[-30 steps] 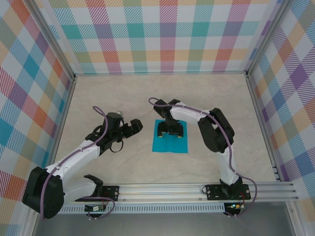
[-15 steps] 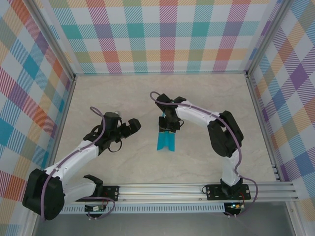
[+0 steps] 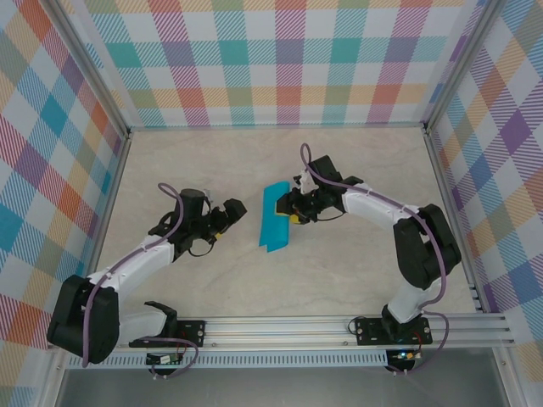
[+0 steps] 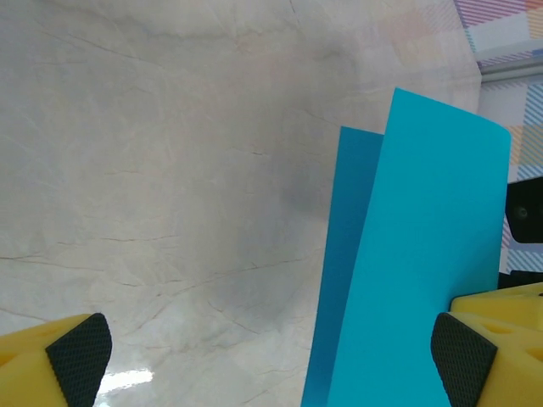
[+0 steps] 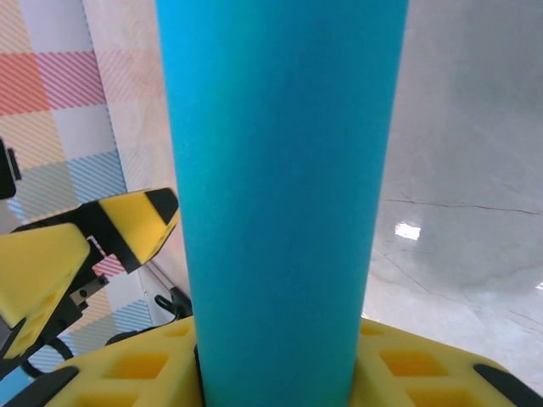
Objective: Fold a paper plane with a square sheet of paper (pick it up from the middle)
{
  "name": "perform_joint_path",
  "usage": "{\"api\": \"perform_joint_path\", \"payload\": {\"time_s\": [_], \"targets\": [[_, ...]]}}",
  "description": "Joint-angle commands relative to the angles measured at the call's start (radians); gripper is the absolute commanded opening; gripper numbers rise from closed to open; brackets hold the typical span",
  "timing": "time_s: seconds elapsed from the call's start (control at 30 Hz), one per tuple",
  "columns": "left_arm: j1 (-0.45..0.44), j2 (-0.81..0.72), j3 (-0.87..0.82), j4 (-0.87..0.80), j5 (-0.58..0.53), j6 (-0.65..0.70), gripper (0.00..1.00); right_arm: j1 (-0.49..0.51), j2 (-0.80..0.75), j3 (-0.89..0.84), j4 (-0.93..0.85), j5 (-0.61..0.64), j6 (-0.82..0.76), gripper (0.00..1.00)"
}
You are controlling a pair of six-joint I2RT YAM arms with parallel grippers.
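Square sheet of paper (image 3: 275, 219): one item, teal, no longer flat. A second ago I had it lying open on the counter (image 3: 339, 280) under the right claw (image 3: 297, 209). Half a second ago it hung pinched and draped beneath that claw. Now it is raised off the counter, as far as I can judge. It is doubled over at its middle into a long narrow band that juts from the claw's tips toward the left claw (image 3: 232, 212) (two layers show in the left wrist view, one edge behind the other).

Right claw: part open around the sheet's middle, swung round to face the other arm.

Left claw: spread wide, holding nothing, its pads (image 4: 78, 370) far apart. The sheet stands just ahead of it, off toward its right finger and not yet between the fingers.

Meaning, as I read it: the pick-up from the middle is done. The bend is loose, not a pressed crease, and the sheet is being offered for a two-claw fold. No plane yet; this is early in the task.
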Motion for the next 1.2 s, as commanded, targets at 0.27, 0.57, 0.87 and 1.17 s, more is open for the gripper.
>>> {"api": "perform_joint_path", "payload": {"time_s": [0.27, 0.57, 0.87, 1.17], "targets": [[-0.033, 0.107, 0.005, 0.115, 0.085, -0.065, 0.94, -0.026, 0.152, -0.059, -0.003, 0.013, -0.054, 0.49], [-0.113, 0.237, 0.079, 0.144, 0.090, -0.063, 0.89, -0.035, 0.102, -0.018, -0.151, 0.117, -0.130, 0.70], [-0.189, 0.343, 0.138, 0.182, 0.102, -0.074, 0.87, -0.081, 0.032, -0.077, -0.174, 0.134, -0.141, 0.78], [-0.248, 0.429, 0.184, 0.249, 0.135, -0.093, 0.80, -0.108, 0.027, -0.139, -0.135, 0.088, -0.144, 0.77]]}}
